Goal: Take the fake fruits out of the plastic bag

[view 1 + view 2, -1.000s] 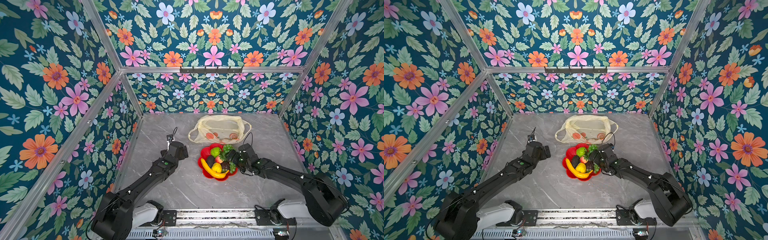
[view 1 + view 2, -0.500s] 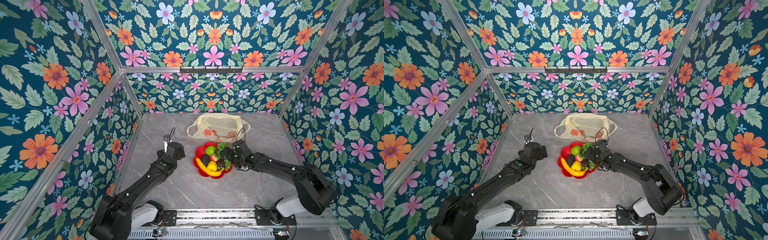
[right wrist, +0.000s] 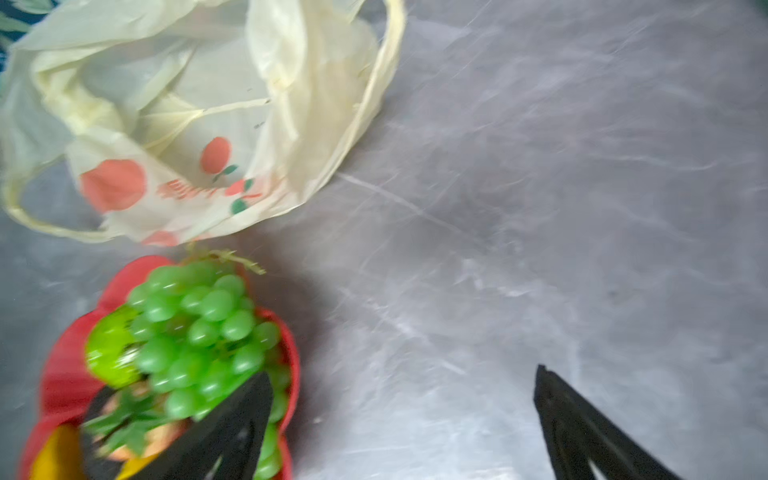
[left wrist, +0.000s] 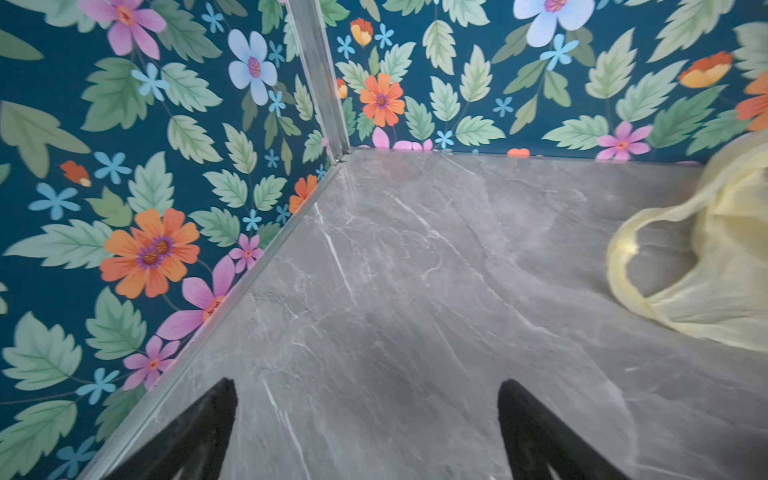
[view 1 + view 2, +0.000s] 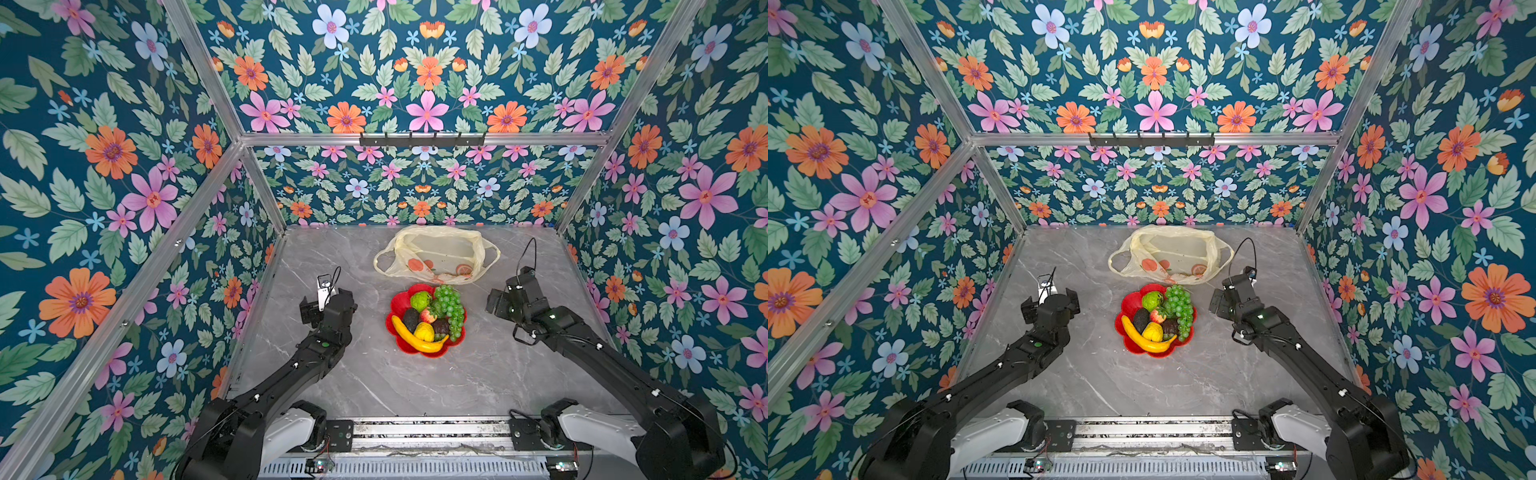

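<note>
The plastic bag lies slack and crumpled near the back wall, and only its orange prints show. The fake fruits sit heaped in a red flower-shaped dish just in front of it: banana, grape bunch, lemon, green bumpy fruit, avocado, strawberry. My left gripper hovers open over bare table left of the dish. My right gripper is open and empty right of the dish, with one finger overlapping the grapes in its wrist view.
Floral walls close in the grey marble table on three sides. A metal rail runs along the front edge. In the left wrist view a bag handle loops out toward the left side.
Both grippers have drawn away from the dish, the right one out to the right, the left one out to the left. Both stay open. The dish, fruits and bag keep their places.
</note>
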Motion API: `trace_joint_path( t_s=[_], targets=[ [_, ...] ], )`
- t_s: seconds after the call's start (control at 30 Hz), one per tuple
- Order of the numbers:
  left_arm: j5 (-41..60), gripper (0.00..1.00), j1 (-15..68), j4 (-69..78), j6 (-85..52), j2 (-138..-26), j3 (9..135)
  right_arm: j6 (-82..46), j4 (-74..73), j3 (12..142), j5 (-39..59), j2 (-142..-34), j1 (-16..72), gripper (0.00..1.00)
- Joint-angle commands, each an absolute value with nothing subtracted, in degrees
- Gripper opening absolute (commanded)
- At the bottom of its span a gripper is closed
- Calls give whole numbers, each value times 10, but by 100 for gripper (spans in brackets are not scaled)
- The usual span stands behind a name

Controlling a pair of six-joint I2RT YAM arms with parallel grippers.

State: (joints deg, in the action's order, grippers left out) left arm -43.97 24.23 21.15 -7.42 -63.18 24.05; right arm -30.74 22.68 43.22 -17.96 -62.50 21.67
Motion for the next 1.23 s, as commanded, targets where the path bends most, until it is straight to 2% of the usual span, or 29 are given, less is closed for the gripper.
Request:
trace_joint_path(
  t_s=[0.0,0.17,0.3,0.43,0.53,0.63,0.7,0.77,1.2],
  targets=[
    [-448,100,217,382,8,-655,211,-181,124,373,-292,-592,190,99],
    [-373,100,167,541,31,-721,148,-90,-92,260,-271,-581,132,99],
    [-328,99,133,655,40,-814,135,-24,-232,223,-266,-652,120,99],
    [-270,100,119,741,56,-855,123,16,-354,211,-221,-742,107,99],
    [-187,100,81,864,42,-918,95,33,-400,210,-126,-764,85,99],
    [-127,100,46,798,19,-938,135,14,-447,202,-67,-794,42,99],
    [-73,100,14,686,-10,-917,169,-14,-435,203,13,-800,-6,99],
    [-84,100,12,736,-8,-928,158,-38,-508,183,32,-829,-29,99],
    [-84,100,17,722,-1,-926,162,-33,-493,183,11,-824,-23,99]
  ],
)
